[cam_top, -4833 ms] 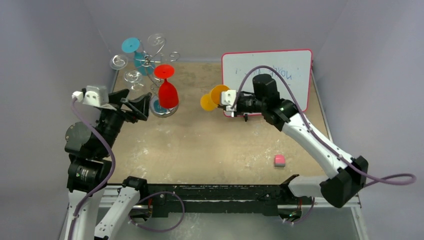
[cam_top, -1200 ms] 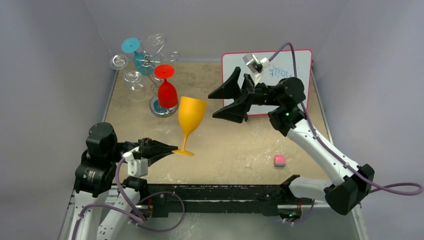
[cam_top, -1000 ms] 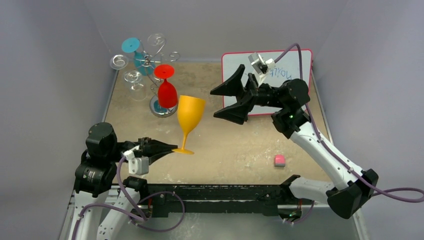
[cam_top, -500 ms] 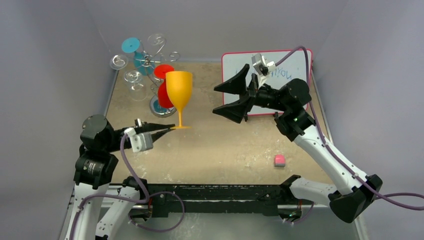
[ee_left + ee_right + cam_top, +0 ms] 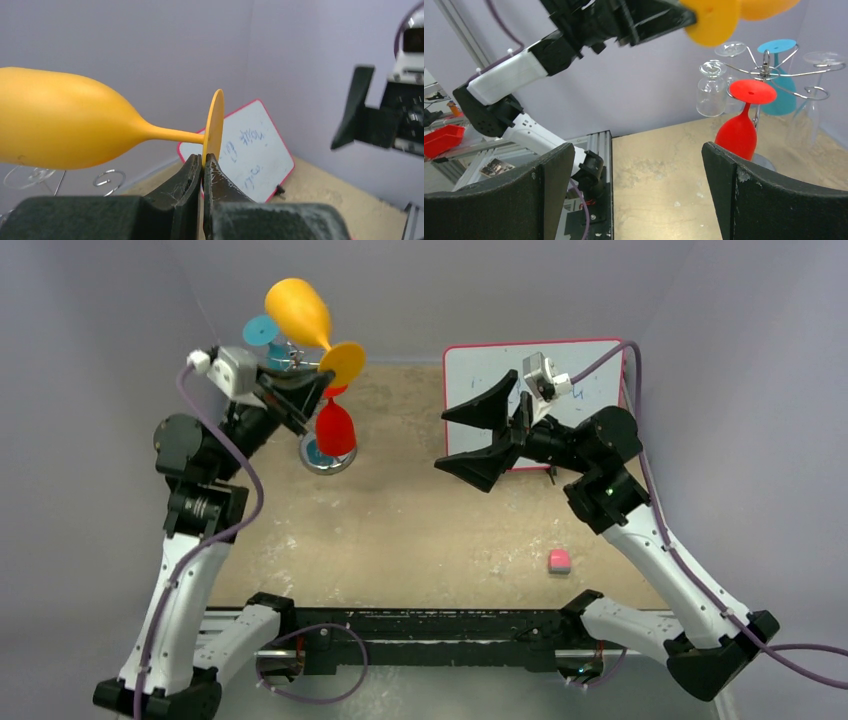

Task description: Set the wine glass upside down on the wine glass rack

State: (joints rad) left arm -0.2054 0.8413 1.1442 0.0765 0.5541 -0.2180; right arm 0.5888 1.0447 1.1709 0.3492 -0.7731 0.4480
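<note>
Noted: left gripper (image 5: 202,161) is pinched shut on the foot rim of the yellow glass (image 5: 298,308), with only that thin edge between the jaws. The glass is held aloft, lying roughly on its side with the bowl toward 11 o'clock and the foot near and higher than the arms of the rack (image 5: 766,67). The rack stands at 10 o'clock on the table (image 5: 420,530). Right gripper (image 5: 452,440) is spread wide and empty at 1 o'clock, well apart. Risks, as judged: an edge pinch resists twisting poorly, so the bowl may swing or slip out while being turned bowl-down. The foot is close over the red glass (image 5: 336,428). A low pass could knock that glass off its arm, or snag a spiral and tip the rack.
</note>
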